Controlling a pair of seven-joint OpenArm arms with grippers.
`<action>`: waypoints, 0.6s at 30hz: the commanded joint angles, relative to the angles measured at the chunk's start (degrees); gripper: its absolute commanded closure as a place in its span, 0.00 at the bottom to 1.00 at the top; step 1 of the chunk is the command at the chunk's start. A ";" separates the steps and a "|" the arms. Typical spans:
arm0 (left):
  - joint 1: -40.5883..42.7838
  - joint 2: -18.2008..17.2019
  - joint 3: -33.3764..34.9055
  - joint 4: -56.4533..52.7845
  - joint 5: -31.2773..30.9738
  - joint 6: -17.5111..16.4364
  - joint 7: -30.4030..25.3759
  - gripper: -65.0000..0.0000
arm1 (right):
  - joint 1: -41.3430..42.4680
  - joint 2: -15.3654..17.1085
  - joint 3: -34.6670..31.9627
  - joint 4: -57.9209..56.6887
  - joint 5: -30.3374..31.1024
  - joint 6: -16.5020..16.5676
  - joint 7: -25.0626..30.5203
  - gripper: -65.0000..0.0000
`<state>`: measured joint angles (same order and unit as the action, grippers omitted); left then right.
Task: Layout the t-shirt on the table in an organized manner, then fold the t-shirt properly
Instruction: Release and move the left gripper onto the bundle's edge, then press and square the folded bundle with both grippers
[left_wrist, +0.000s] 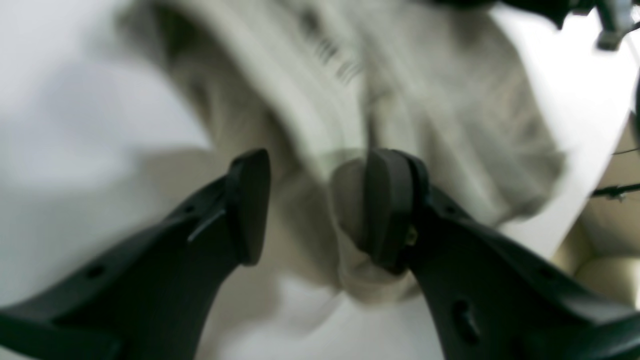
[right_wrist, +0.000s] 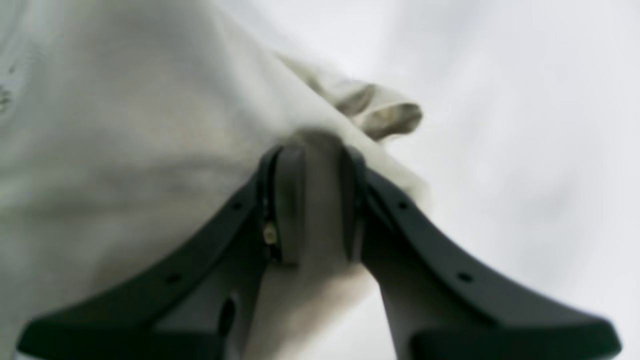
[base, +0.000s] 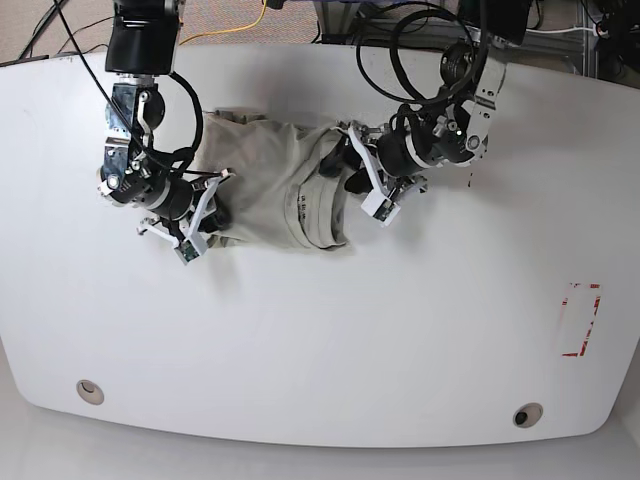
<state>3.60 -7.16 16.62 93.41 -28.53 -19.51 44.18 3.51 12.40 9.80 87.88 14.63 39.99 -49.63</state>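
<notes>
White glossy table fills my base view, near edge curved, two round metal grommets close to it, a red tape rectangle at the right. Beyond the far edge I see floor, cables and a metal frame. Sage-grey t-shirt lies bunched in the far middle of the table, between both arms, nowhere near the tape.

Right arm comes down from the far left corner, wrist bent low over the shirt's left edge. Right gripper has its fingers narrow, pinching a fold of cloth between the pads. Left arm reaches in from the far right, cables looped over it, gripper at the shirt's right side. Left gripper fingers stand apart; one pad touches a cloth fold, the other sits clear, nothing clamped.

Left wrist view shows the ribbed collar with dark print inside, blurred. Base view alone shows the whole crumpled outline. Right wrist view shows a curled hem past the pinch.
</notes>
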 joint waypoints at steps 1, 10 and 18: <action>-4.17 -1.41 -0.23 -3.52 -1.05 -0.23 -1.50 0.56 | -0.56 0.56 0.35 0.17 0.62 0.01 2.64 0.81; -14.36 -2.64 -0.14 -18.72 -0.78 -7.70 -2.03 0.56 | -6.37 -2.34 0.44 6.23 0.27 0.01 3.16 0.81; -22.89 -4.31 6.45 -28.04 0.62 -11.22 -7.74 0.56 | -11.64 -5.77 0.35 12.56 0.27 0.01 3.34 0.81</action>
<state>-16.67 -10.79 20.97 66.43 -28.42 -29.69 37.39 -7.88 7.05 10.07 97.43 14.11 39.64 -47.16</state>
